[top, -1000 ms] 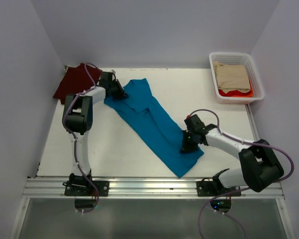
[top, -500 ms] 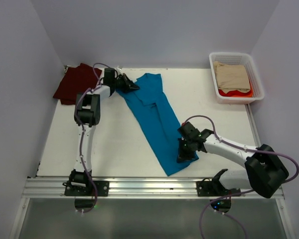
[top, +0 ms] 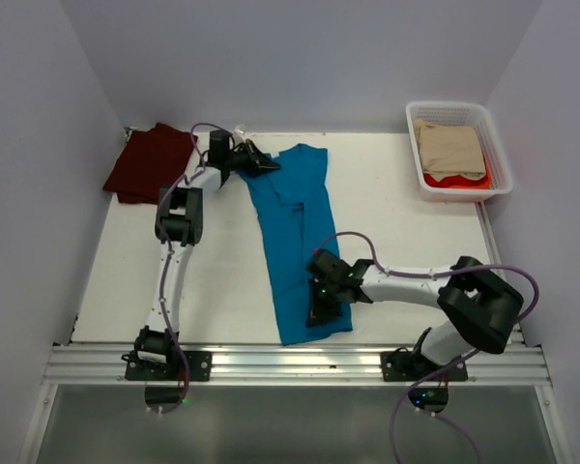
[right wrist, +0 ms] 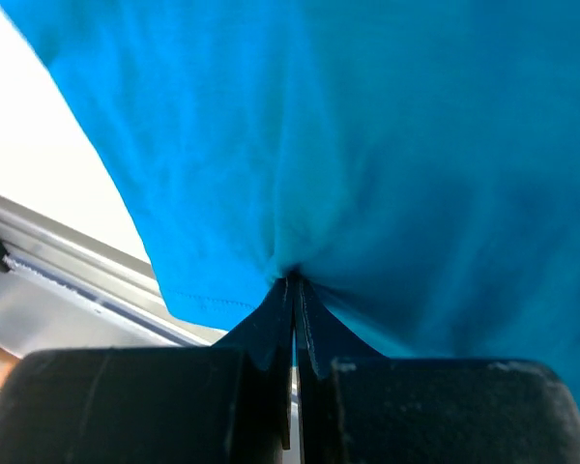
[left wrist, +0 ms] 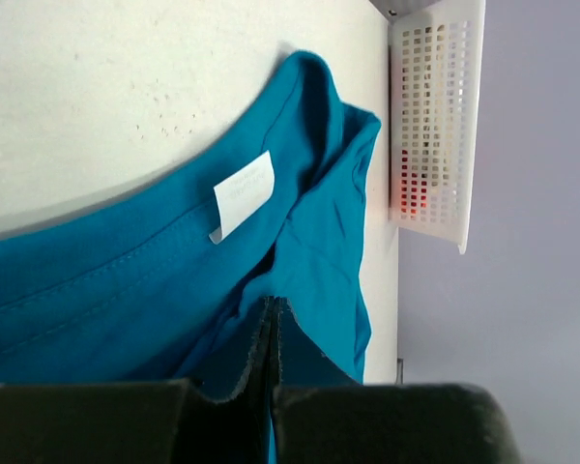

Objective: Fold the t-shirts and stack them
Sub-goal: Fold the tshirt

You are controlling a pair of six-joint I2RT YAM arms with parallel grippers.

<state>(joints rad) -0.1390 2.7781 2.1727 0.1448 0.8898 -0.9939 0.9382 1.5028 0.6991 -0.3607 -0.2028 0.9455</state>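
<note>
The teal-blue t-shirt (top: 295, 227) lies folded lengthwise in a long strip from the back of the table to its front edge. My left gripper (top: 263, 165) is shut on its collar end, where a white label (left wrist: 244, 192) shows on the cloth (left wrist: 126, 280). My right gripper (top: 314, 311) is shut on the hem end near the front edge, the cloth (right wrist: 367, 145) bunching at the jaw tips. The dark maroon t-shirt (top: 150, 161) lies folded at the back left corner, clear of both grippers.
A white basket (top: 459, 150) at the back right holds a beige and a red cloth; its wall (left wrist: 435, 116) also appears in the left wrist view. The metal rail (top: 290, 362) runs along the table's front edge.
Both grippers have swung the teal shirt from a diagonal to nearly straight front-to-back: the left moved right along the back, the right moved left along the front.
</note>
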